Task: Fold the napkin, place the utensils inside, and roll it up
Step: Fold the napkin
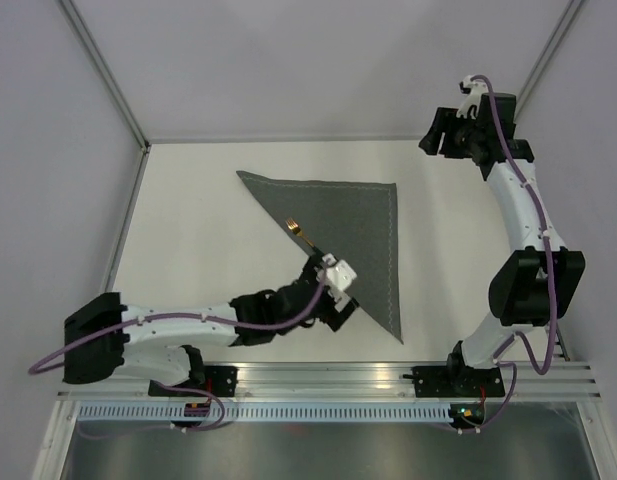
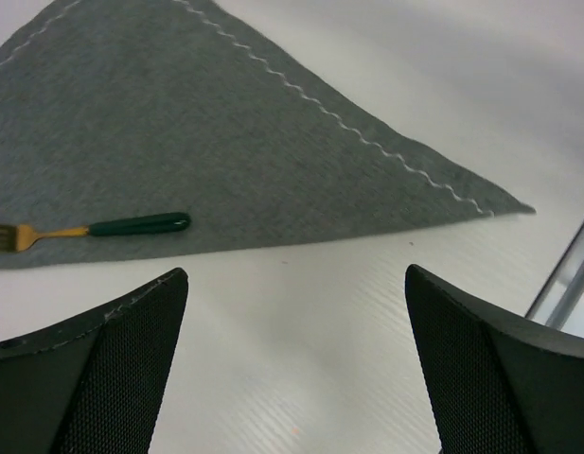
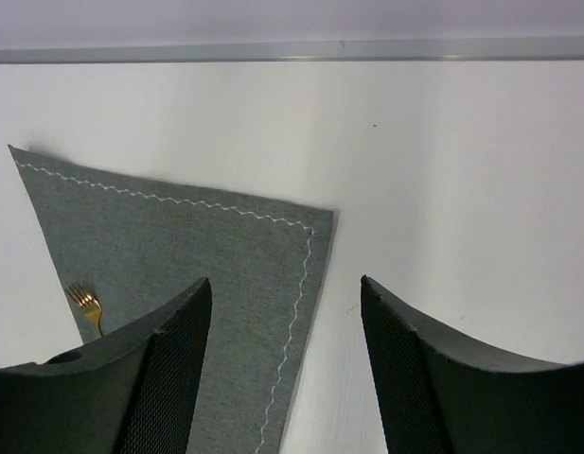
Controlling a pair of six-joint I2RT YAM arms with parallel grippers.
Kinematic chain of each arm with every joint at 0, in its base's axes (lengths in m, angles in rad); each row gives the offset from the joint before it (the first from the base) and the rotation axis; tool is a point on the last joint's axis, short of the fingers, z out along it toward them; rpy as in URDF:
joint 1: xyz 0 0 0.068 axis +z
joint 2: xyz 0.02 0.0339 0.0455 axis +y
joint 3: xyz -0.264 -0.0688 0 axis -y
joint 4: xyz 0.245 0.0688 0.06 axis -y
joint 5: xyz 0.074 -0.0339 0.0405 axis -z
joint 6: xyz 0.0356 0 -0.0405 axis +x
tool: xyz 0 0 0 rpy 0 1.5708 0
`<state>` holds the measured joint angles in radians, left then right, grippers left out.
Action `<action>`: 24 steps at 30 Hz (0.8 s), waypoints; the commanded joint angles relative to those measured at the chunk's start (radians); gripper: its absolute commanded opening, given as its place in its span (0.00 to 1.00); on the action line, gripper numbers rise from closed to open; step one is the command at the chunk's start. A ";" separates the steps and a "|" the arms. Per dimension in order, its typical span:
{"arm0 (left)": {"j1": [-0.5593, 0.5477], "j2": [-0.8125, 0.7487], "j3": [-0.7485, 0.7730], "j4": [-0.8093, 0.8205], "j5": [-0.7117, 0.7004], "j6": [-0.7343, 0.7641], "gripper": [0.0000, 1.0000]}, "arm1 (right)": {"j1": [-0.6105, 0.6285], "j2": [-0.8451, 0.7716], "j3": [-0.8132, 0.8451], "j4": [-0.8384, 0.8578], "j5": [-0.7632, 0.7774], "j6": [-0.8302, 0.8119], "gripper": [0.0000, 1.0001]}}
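The dark grey napkin (image 1: 353,225) lies folded into a triangle on the white table, its stitched edges at the back and right. A fork with a gold head and dark handle (image 1: 300,232) rests on it by the diagonal folded edge. My left gripper (image 1: 323,268) stands open and empty just off that edge. In the left wrist view the gripper (image 2: 296,274) is over bare table, with the fork (image 2: 88,230) and the napkin (image 2: 225,142) ahead to the left. My right gripper (image 1: 450,135) hangs open and empty, raised at the back right. In the right wrist view it (image 3: 285,282) looks down on the napkin (image 3: 197,255) corner and the fork (image 3: 83,300).
An aluminium rail (image 1: 328,380) runs along the near table edge by both arm bases. A metal frame post (image 2: 566,274) shows right of the left gripper. A metal strip (image 3: 292,49) lines the far edge of the table, and pale walls enclose it.
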<state>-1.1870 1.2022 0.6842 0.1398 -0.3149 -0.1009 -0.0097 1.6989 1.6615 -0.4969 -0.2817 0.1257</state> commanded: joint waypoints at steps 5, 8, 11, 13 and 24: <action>-0.313 0.250 -0.041 0.433 -0.220 0.387 0.99 | -0.157 0.030 0.017 -0.011 -0.185 0.068 0.68; -0.353 0.306 -0.074 0.548 -0.149 0.446 0.99 | -0.165 0.033 0.001 -0.005 -0.191 0.065 0.68; -0.358 0.359 -0.107 0.680 -0.078 0.496 0.97 | -0.168 0.024 -0.015 0.015 -0.182 0.057 0.67; -0.365 0.439 -0.086 0.748 -0.084 0.517 0.97 | -0.171 0.019 -0.023 0.023 -0.177 0.058 0.67; -0.367 0.668 0.073 0.810 -0.006 0.549 0.80 | -0.174 0.018 -0.020 0.038 -0.177 0.071 0.64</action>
<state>-1.5463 1.8435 0.7055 0.8455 -0.3645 0.4065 -0.1806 1.7325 1.6405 -0.4854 -0.4477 0.1703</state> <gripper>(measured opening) 0.806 0.646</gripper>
